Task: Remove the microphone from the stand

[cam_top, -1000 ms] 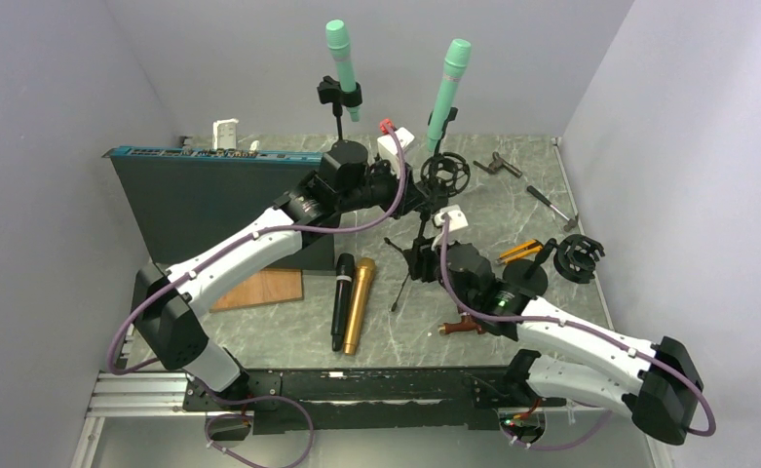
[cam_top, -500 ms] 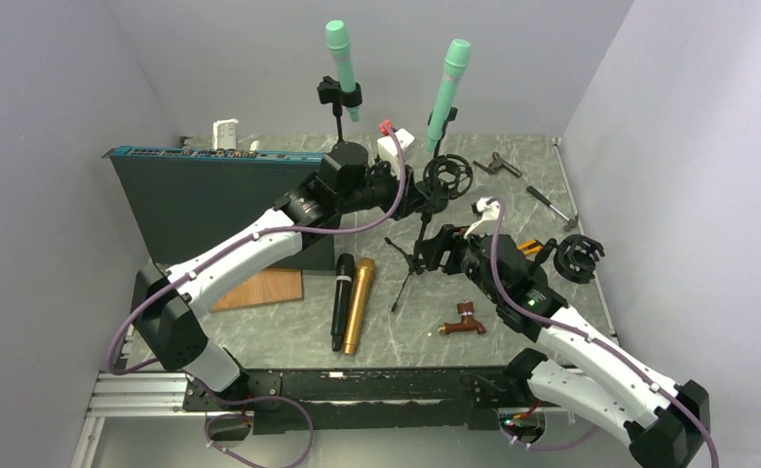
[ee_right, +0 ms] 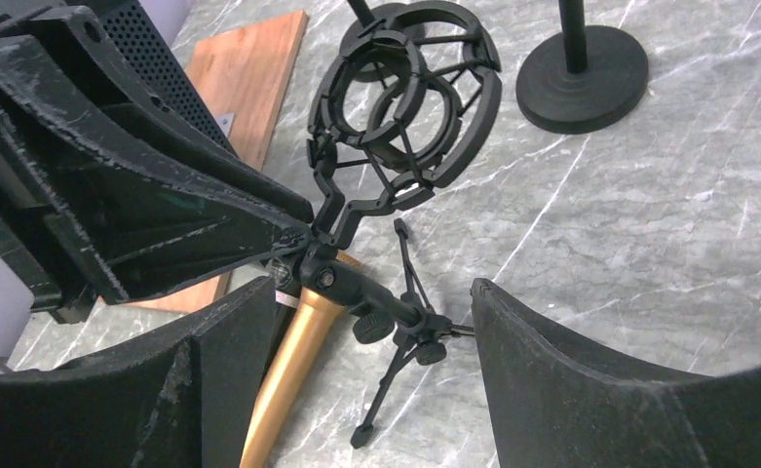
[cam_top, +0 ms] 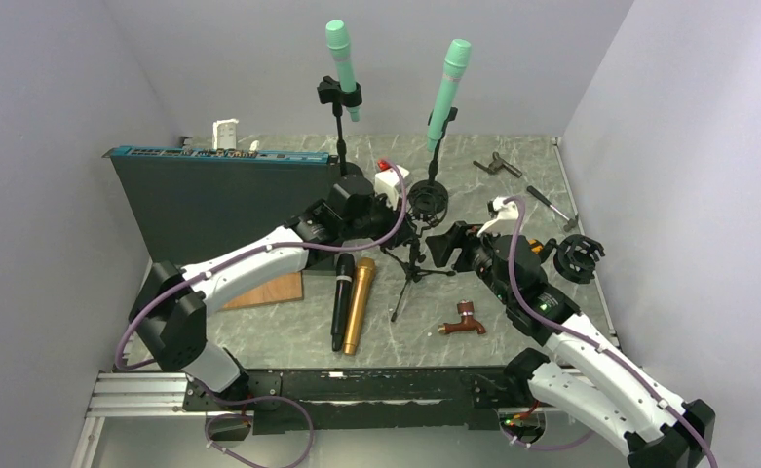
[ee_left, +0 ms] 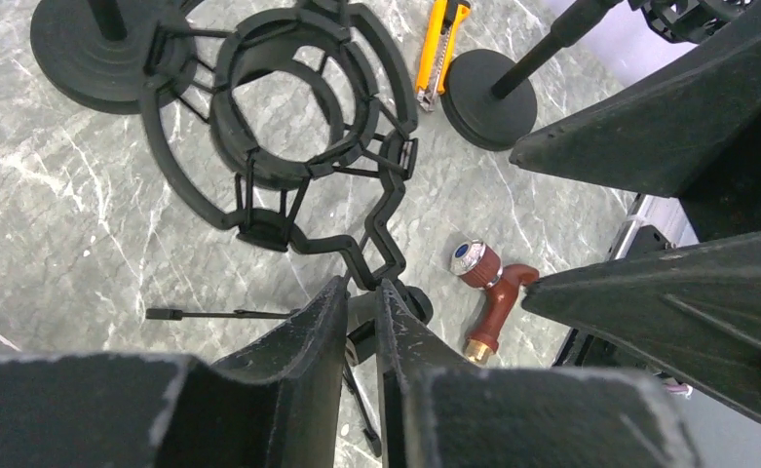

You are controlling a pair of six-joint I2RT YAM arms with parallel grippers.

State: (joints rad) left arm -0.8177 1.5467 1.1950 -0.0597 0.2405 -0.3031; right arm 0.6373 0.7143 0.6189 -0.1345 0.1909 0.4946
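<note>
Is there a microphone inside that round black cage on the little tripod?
No, the shock mount is empty in the left wrist view, with the marble table showing through its middle.

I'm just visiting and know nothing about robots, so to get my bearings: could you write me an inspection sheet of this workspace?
Surface: grey marbled table, no spills seen.
Job's things: left green microphone and right green microphone both clipped upright at the back; tripod stand carries an empty shock mount.
Clutter: black microphone and gold microphone lying side by side; brown tap; wooden board; black case; spare shock mount; utility knife.
End effectors: left end effector shut on the tripod stand; right end effector open beside it.
Cables: purple cables run along both arms.
Surroundings: plain walls on three sides; nothing else seen.
</note>
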